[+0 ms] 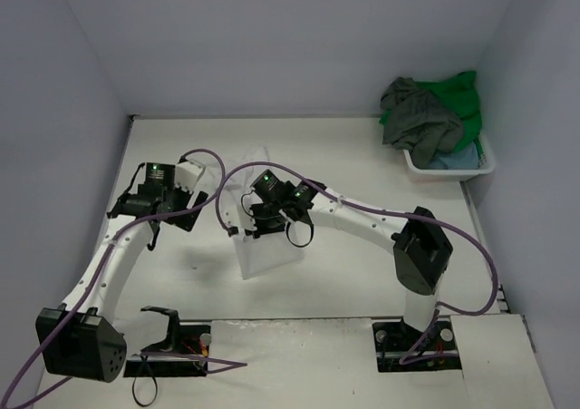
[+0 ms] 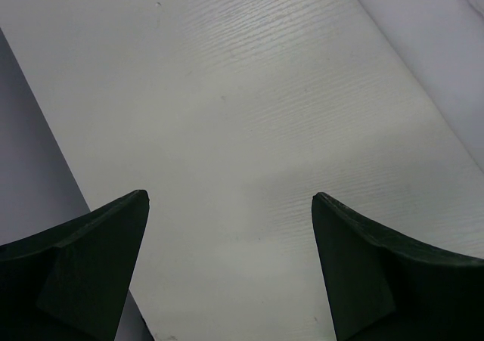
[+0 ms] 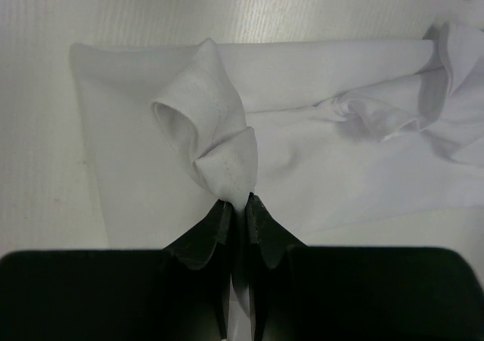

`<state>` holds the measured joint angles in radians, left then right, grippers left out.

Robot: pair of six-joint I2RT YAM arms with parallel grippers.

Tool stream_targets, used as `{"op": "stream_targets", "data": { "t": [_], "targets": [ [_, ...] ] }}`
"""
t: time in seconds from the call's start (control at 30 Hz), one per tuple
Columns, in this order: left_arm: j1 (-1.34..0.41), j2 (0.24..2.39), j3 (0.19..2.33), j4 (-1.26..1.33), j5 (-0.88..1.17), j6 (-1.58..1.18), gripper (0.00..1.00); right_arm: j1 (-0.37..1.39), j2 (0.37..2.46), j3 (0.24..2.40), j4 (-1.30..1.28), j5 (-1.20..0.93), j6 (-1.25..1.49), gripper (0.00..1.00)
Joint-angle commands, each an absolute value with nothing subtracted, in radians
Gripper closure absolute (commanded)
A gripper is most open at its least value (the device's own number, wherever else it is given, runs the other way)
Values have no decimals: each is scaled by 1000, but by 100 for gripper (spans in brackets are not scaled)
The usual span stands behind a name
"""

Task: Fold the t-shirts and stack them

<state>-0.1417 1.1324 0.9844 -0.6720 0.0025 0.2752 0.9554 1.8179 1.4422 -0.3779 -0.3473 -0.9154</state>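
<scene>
A white desk (image 1: 362, 155) boxed in by pale grey walls carries everything. Your right fingers (image 3: 214, 234) are pinched shut on a bunched fold of the white t-shirt (image 3: 318, 159), apparently at a sleeve. The rest of that shirt lies spread and partly rumpled on the desk in front of the arms. Your left fingers (image 2: 98, 258) stand wide apart over bare desk, holding nothing. The dark grey-olive t-shirt (image 1: 412, 119), the bright green t-shirt (image 1: 464, 96) and the light blue t-shirt (image 1: 456, 160) are heaped in the white basket (image 1: 419, 167) at the far right corner. I judge this to be an early fold of the first shirt. Next, carry the pinched part across the body and lay it flat, without dragging the whole shirt along.
</scene>
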Motion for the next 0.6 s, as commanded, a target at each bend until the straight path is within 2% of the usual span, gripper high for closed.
{"op": "stream_targets", "data": {
  "t": [0.0,0.57],
  "targets": [
    [-124,1089,1012,-640,43,265,17,919,1856,1529,-334,-373,-933,100],
    [-80,1066,994,-623,52,242,17,842,2016,1710,-321,-406,-937,100]
  ]
}}
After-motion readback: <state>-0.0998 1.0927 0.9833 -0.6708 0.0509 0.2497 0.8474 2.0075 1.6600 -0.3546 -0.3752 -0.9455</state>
